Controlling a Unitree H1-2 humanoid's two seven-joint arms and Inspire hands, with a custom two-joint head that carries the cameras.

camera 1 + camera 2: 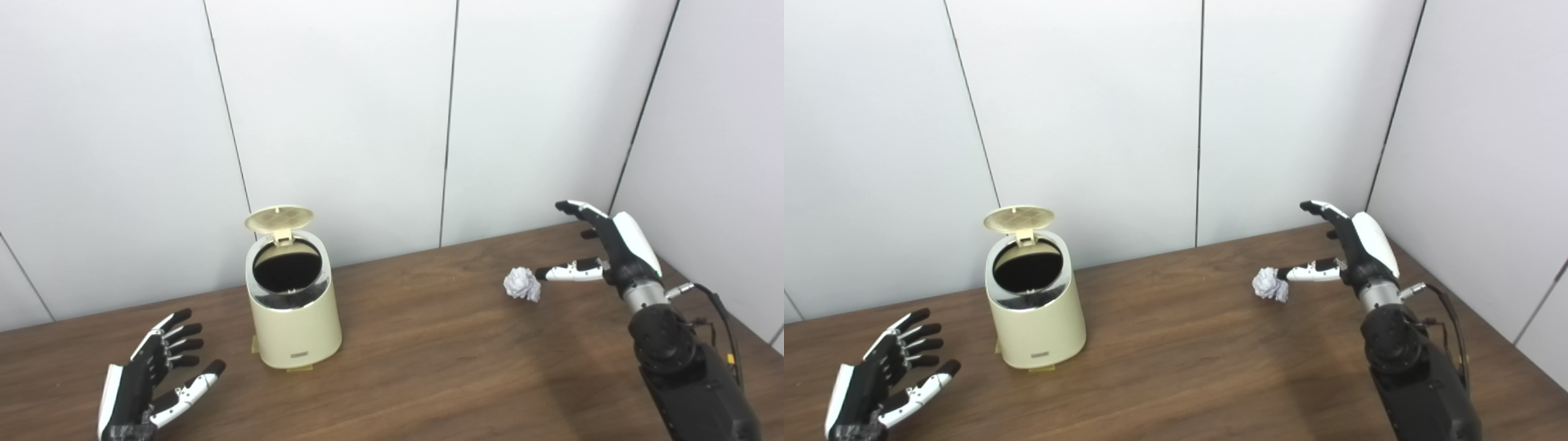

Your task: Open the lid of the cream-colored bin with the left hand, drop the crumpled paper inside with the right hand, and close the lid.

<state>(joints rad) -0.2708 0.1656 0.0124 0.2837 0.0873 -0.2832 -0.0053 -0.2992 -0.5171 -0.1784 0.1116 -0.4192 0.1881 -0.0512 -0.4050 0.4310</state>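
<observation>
Black-and-white fingers (572, 270) spread wide on the right hand (606, 251), at right of centre in the frame, grasping nothing; thumb tip touching or just short of the paper ball (522, 284), cannot tell which. Palm turned toward the ball, other fingers raised above and behind it. Fingers (177, 340) likewise released and fanned apart on the left hand (153, 376), low in the lower left corner, holding nothing, well apart from the bin.

Outward from the hands: crumpled white paper lying on the wooden table (429, 367), right of centre, well apart from the bin. Cream-coloured bin (294, 306) upright at left of centre, near the back wall (343, 122). Lid (279, 218) hinged up at the rear and standing open, dark mouth fully exposed, ringed by a shiny rim.

Progress, judged from the layout: lid-opening step apparently done, left hand drawn clear. Paper not yet picked up, so the grasp, the carry across to the bin, the drop and the lid closing all remain. Roughly a third of the way through. Next move likely a closing of the right fingers round the ball; light, springy paper, easily nudged away by a fingertip rather than caught.

Writing: small dark plate or label low on the bin's front, too small to read. No other brand or text visible.
</observation>
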